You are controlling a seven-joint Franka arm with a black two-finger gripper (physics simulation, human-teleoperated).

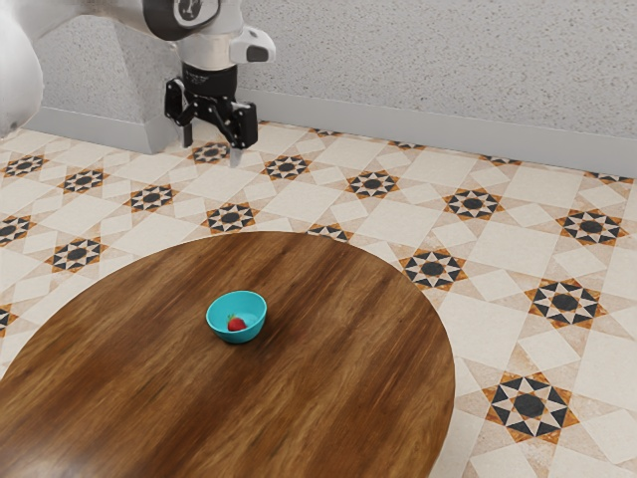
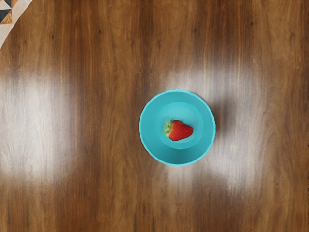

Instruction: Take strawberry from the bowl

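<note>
High above the table, my gripper (image 1: 211, 149) points downward in the exterior view, its two fingers wide apart and nothing between them. A turquoise bowl (image 1: 237, 334) stands upright on the table, well below the gripper, with a red strawberry (image 1: 236, 324) inside. Seen from above in the wrist view, the bowl (image 2: 178, 159) is round, and the strawberry (image 2: 181, 130) lies on its side on the bowl's bottom, green leaves at one end.
The round brown wooden table (image 1: 328, 378) has a curved edge, which also crosses a corner of the wrist view. Patterned floor tiles (image 1: 528, 349) surround it, and a grey speckled wall (image 1: 428, 70) rises behind.
</note>
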